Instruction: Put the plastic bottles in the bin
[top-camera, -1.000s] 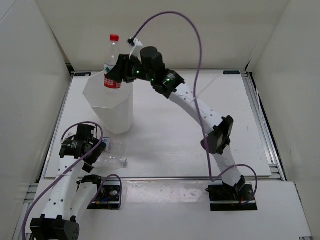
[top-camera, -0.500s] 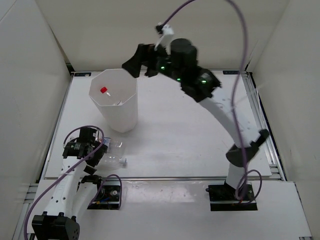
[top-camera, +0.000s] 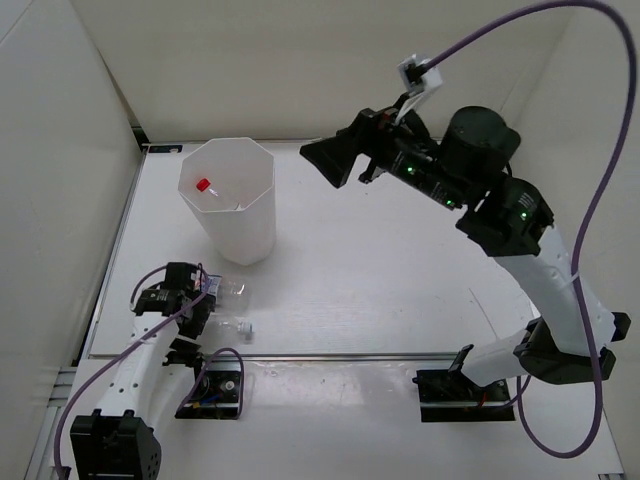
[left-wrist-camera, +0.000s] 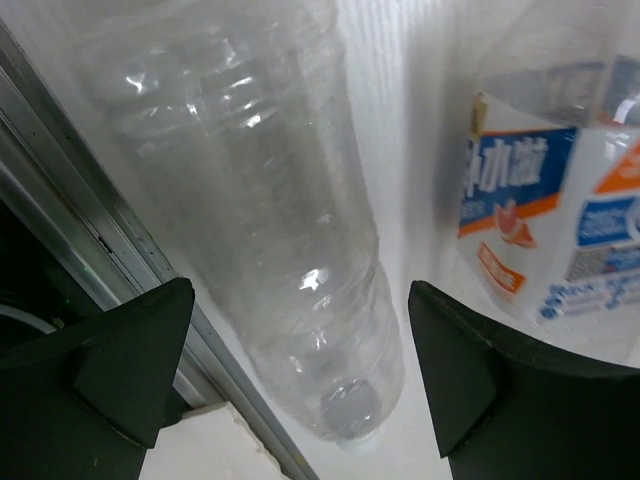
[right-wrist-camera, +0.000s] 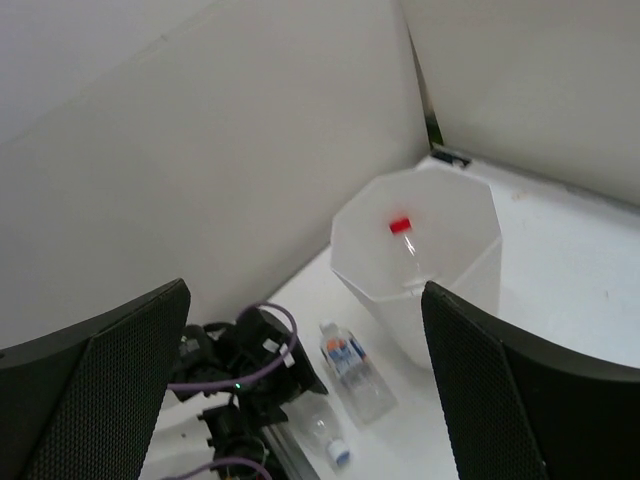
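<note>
The bin stands at the back left, a tall white faceted container. Inside it leans a clear plastic bottle with a red cap, which the right wrist view also shows. My right gripper hangs open and empty, high up to the right of the bin. Two more plastic bottles lie near the front left. My left gripper stands open astride the unlabelled clear one, whose cap points to the right. The bottle with a blue-white label lies just beside the right finger.
A metal rail at the table's near edge runs close along the clear bottle and the left finger. In the right wrist view the left arm crouches by both lying bottles, in front of the bin. White walls enclose the table.
My right gripper opened and the red-capped bottle dropped into the bin. That arm then swung up and to the right. The left gripper lowered over the lying bottles.
</note>
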